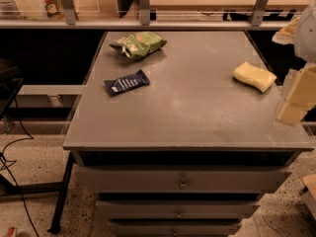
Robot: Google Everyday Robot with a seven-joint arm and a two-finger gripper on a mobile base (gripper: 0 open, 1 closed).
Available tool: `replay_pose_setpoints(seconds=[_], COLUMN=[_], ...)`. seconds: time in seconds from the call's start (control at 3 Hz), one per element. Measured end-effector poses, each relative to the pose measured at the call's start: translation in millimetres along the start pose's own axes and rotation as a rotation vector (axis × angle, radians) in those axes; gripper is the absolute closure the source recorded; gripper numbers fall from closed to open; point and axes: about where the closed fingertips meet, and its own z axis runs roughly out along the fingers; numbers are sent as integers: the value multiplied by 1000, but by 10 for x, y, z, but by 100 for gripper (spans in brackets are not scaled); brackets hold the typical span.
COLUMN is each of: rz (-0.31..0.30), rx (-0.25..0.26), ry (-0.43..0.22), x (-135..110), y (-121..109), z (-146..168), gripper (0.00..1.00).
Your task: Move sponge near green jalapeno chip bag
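The pale yellow sponge (pixel 255 76) lies on the grey table top (pixel 187 107) near its right edge. The green jalapeno chip bag (pixel 138 44) lies crinkled at the far left of the table, well apart from the sponge. My gripper (pixel 296 98) shows at the right edge of the view, its cream blocky fingers (pixel 292 111) hanging just right of and in front of the sponge, not touching it and holding nothing.
A flat dark blue packet (pixel 127 82) with a white label lies on the left part of the table, in front of the chip bag. The table has drawers (pixel 182 181) below. A railing and shelf (pixel 148 14) run behind. Cables (pixel 10 157) lie on the floor at left.
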Motion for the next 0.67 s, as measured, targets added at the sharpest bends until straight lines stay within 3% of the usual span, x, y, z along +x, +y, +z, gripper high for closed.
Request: replay_pose_setpoints(seconds=[0.33, 0.67], rz=[0, -9], rx=[0, -12], ry=[0, 64], x=[0, 3], y=[0, -95], z=[-1, 81], gripper=[0, 0])
